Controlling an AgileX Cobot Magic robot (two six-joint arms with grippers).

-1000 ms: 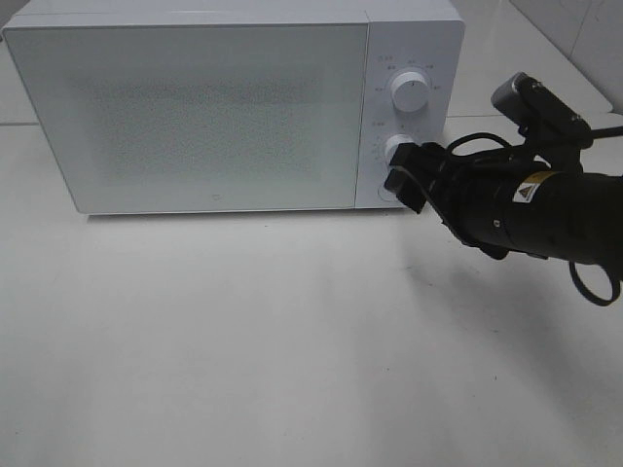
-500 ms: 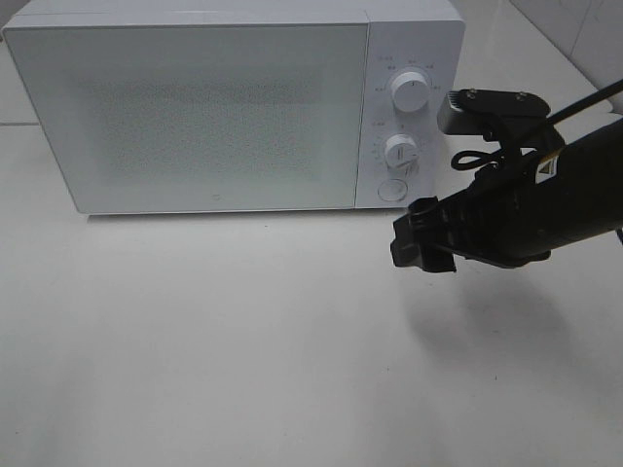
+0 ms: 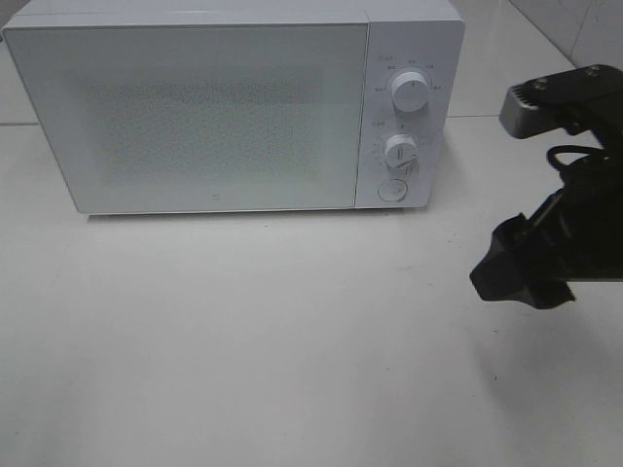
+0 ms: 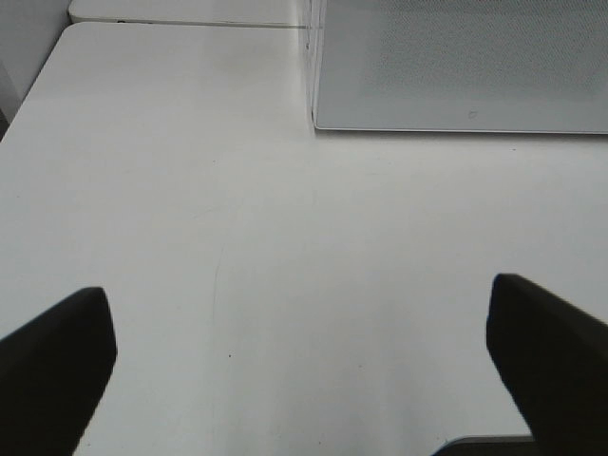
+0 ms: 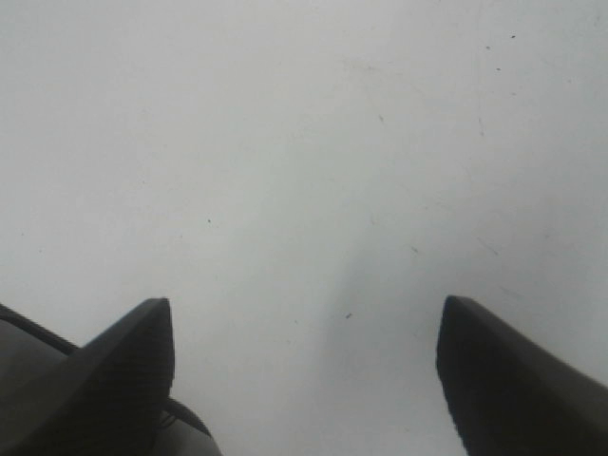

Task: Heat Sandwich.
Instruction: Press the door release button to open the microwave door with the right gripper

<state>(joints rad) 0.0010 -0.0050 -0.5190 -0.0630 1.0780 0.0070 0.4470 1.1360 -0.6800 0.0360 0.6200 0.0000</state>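
Our left gripper [image 4: 302,356] and right gripper [image 5: 304,366] gape wide, both empty. No sandwich shows between or near the jaws; we judge it heating inside the shut microwave [image 3: 195,107]. Next: wait, then open it.

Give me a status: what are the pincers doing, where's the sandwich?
Left pincer open, empty. Right pincer open, empty, over the table beside the microwave. Sandwich not in view; microwave door shut. Nothing in the way.

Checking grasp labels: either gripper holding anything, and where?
Nothing held. Left gripper and right gripper both show open jaws, only table between them.
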